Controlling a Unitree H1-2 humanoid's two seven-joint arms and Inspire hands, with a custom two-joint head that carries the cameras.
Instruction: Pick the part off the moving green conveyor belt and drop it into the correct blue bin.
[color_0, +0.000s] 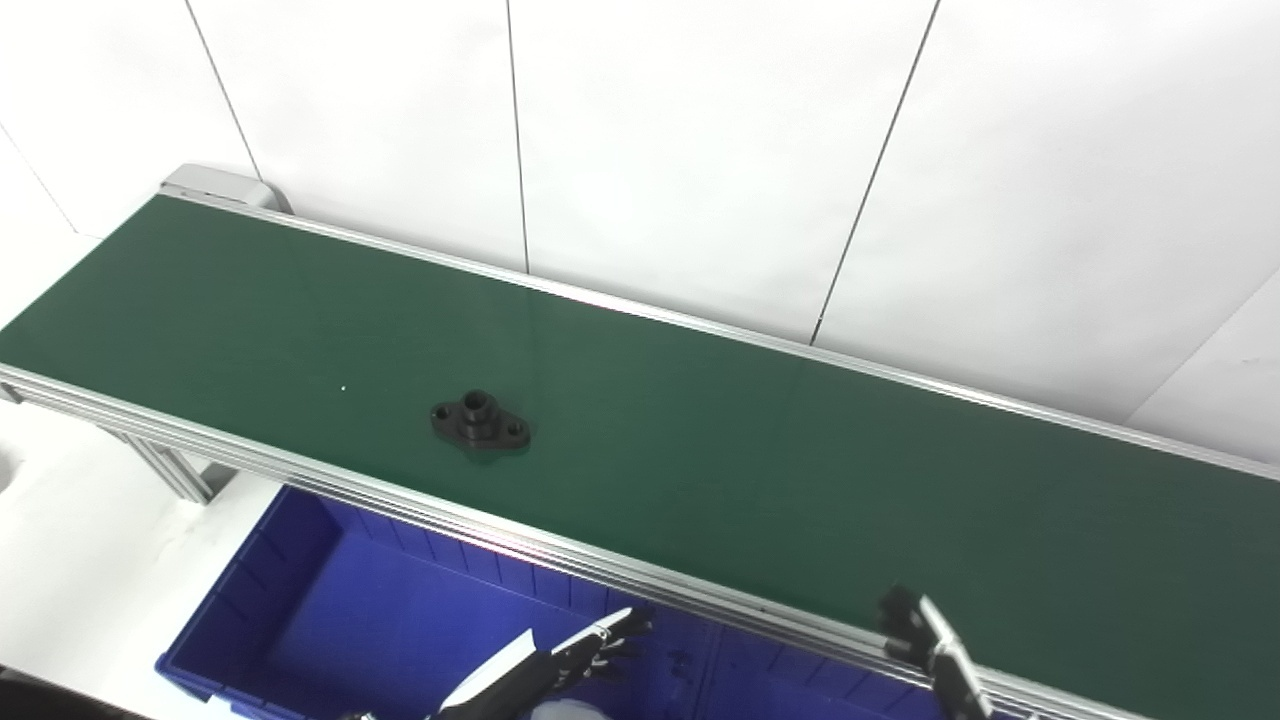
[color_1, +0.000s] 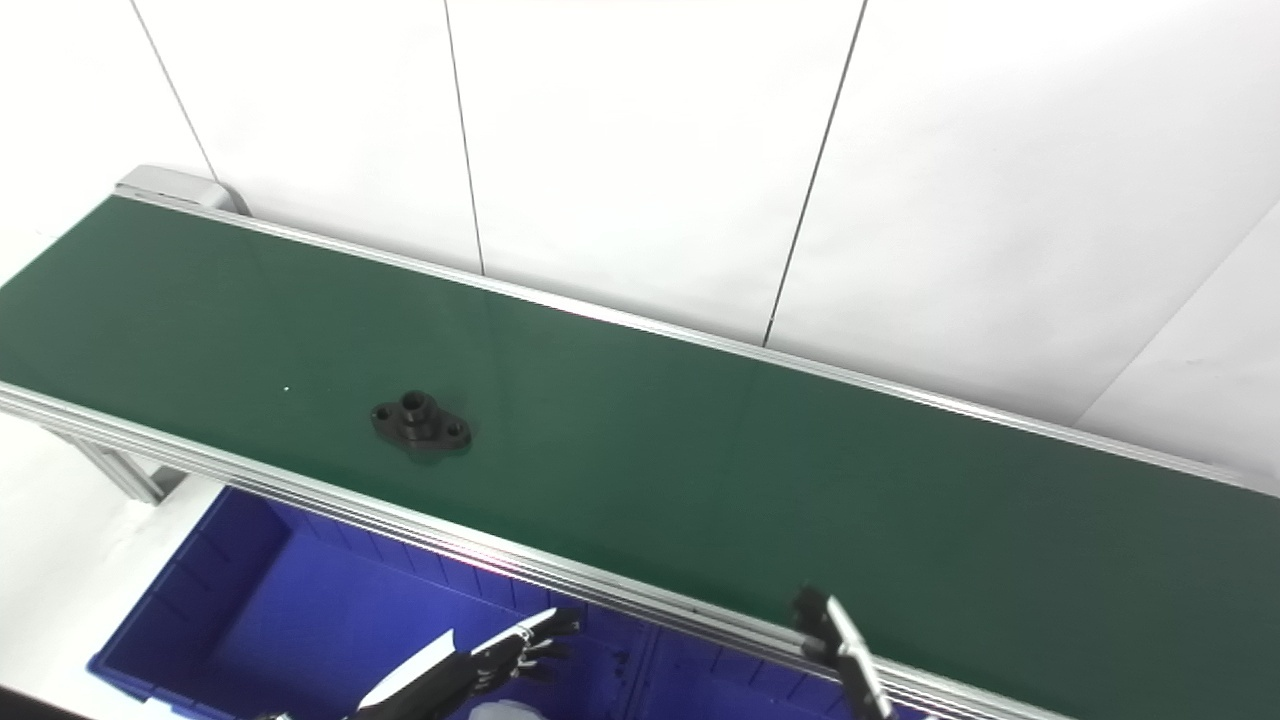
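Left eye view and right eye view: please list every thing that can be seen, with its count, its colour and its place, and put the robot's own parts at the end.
conveyor belt: one, dark green with silver side rails, running from upper left to lower right.
part: one, black, a flange with a raised hub and two holes, lying flat on the belt near its front rail, left of the middle.
bins: two, blue, side by side below the belt's front rail, from lower left to lower middle.
wall: white panels with thin dark seams, behind the belt.
left hand: one, black, fingers apart, holding nothing, over the left bin.
right hand: one, black and silver, at the front rail; state unclear.
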